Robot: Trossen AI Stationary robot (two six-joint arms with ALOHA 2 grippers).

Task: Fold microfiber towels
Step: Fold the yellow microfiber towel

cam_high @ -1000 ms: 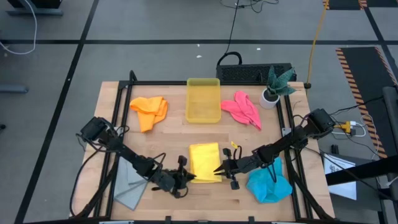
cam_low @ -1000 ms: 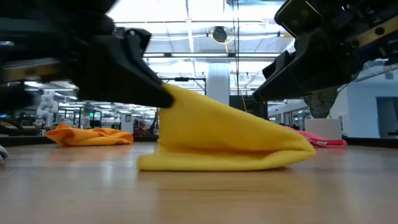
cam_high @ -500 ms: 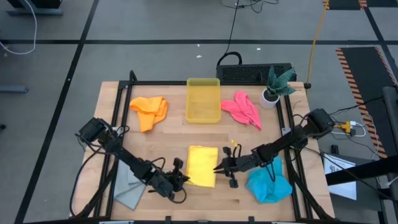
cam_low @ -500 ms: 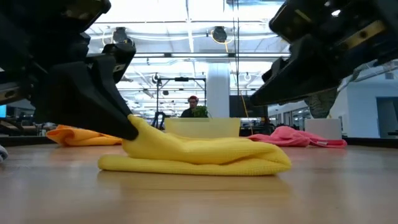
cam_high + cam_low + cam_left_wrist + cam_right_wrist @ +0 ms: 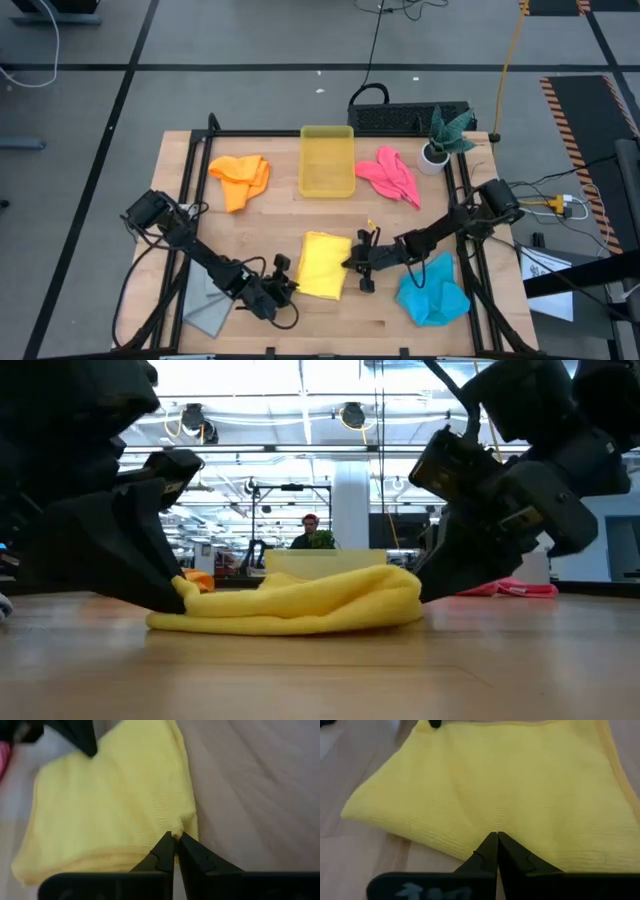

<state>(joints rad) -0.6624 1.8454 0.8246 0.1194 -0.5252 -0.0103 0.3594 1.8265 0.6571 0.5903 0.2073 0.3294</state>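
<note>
We are seeing the yellow towel (image 5: 323, 265) lying folded on the counter (image 5: 280, 215) near its front middle, long axis running front to back, slightly skewed, top surface rumpled. The left gripper (image 5: 175, 840) is pinching its front left corner, fingers closed; the right gripper (image 5: 493, 838) is pinching its right edge, fingers closed.

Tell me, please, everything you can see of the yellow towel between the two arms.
The yellow towel is a soft knit microfiber cloth, folded over into a rumpled, roughly rectangular pad lying flat on the wooden table, near its front middle. The left tool is shut at its left edge, seemingly pinching a corner; the right tool is shut against its right edge.
</note>
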